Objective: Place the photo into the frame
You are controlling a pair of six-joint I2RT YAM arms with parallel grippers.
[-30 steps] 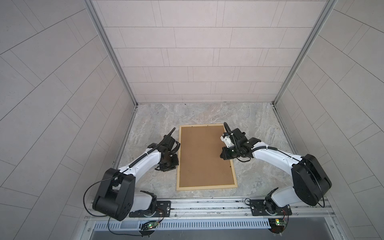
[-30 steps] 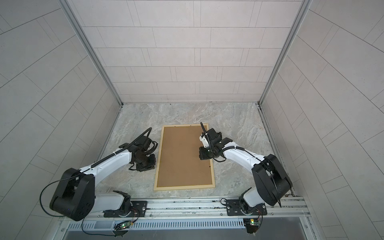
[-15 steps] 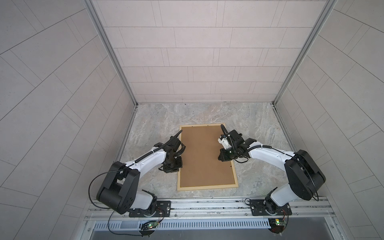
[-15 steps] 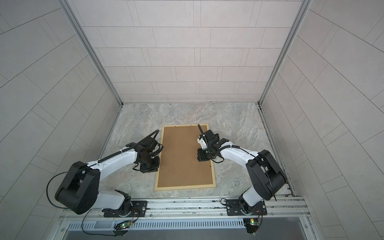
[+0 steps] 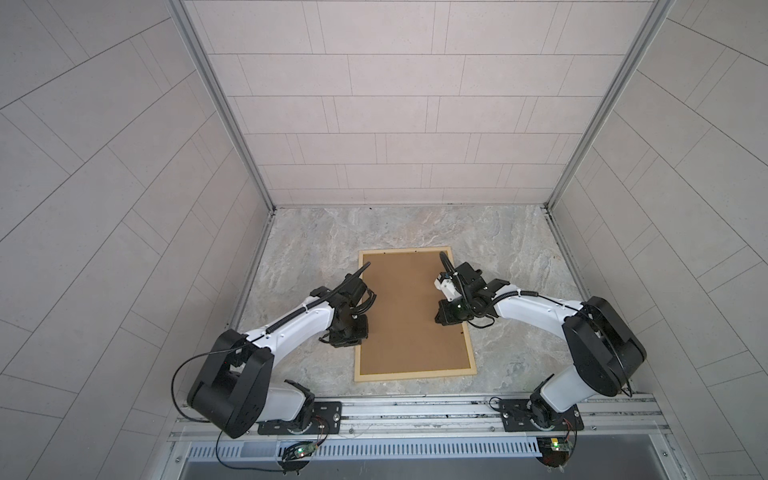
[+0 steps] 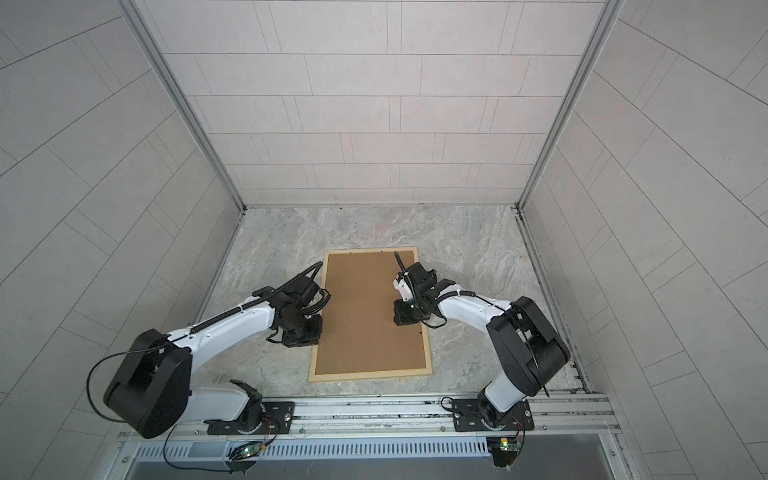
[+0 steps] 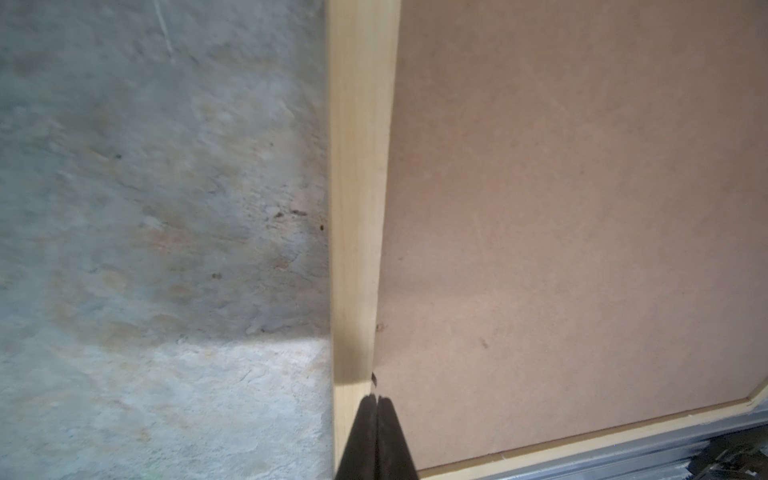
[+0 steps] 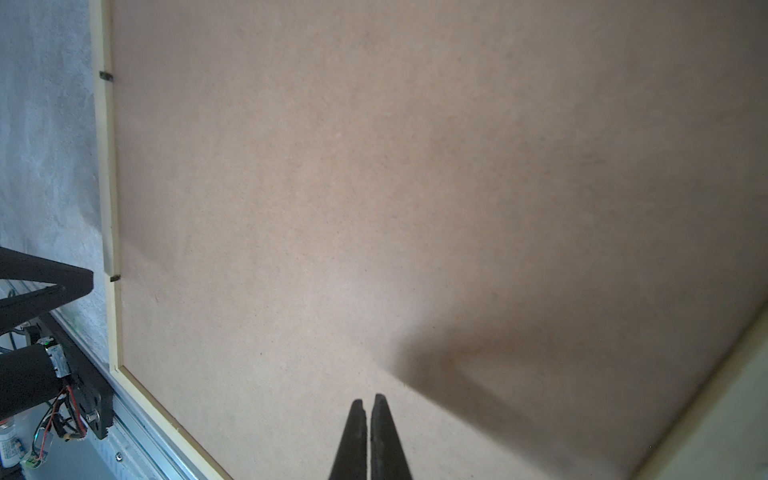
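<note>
I drive a left arm (image 5: 299,334) and a right arm (image 5: 534,312), both with smooth white shells and bulky, rounded black joint housings (image 5: 228,386). Ribbed black conduit (image 5: 286,321) follows each forearm, and a thin black cable (image 5: 174,378) loops off the left housing. The black base plates (image 5: 330,417) show screws, with green-lit circuit boards (image 5: 301,451) below. The left gripper (image 7: 376,401) and right gripper (image 8: 369,401) have matte black tapered fingers (image 8: 357,440).

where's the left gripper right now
In the left wrist view the left gripper, shut, points down at the inner edge of the left bar of the frame, right beside the brown board.
</note>
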